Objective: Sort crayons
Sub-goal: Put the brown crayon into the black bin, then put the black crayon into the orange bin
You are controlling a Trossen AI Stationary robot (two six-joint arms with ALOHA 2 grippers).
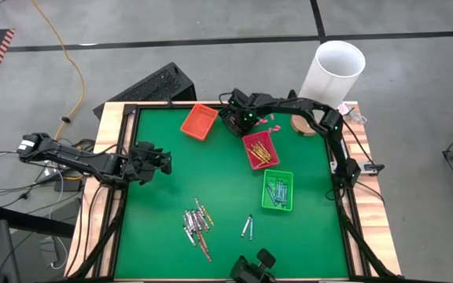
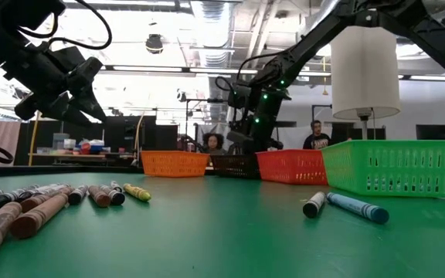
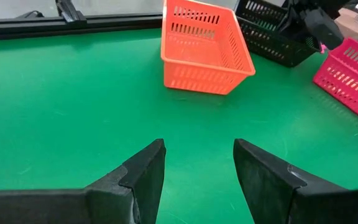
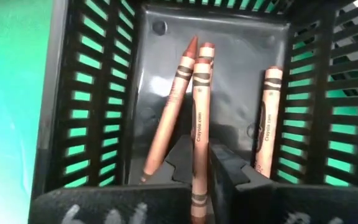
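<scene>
A green table (image 1: pixel 171 181) holds four small trays and a scatter of crayons. The right claw (image 4: pixel 201 163) hangs directly over the black tray (image 4: pixel 229 81) at the far side of the table, its fingers nearly closed on a brown crayon (image 4: pixel 199 124) that points down into the tray. Three more brown crayons lie inside, one of them (image 4: pixel 267 118) leaning against a side wall.

The left claw (image 3: pixel 197 168) hovers with its fingers partly open and nothing between them, over bare green near the table's left edge, facing the orange tray (image 3: pixel 201 46).

Most loose crayons (image 1: pixel 197 224) sit in a pile near the front of the table, with one blue and one grey one a little to its right. The red tray (image 1: pixel 259 149) has yellow-orange crayons in it, and the green tray (image 1: pixel 278 190) has blue ones.

Risks, as I judge them: the held crayon sits between the finger edges, so it may stick or tip when let go, and land across the others or lean out over the rim. A fast lift could catch the slotted tray wall and drag or tilt the light tray. In the pile, tightly packed crayons may roll when one is picked.
</scene>
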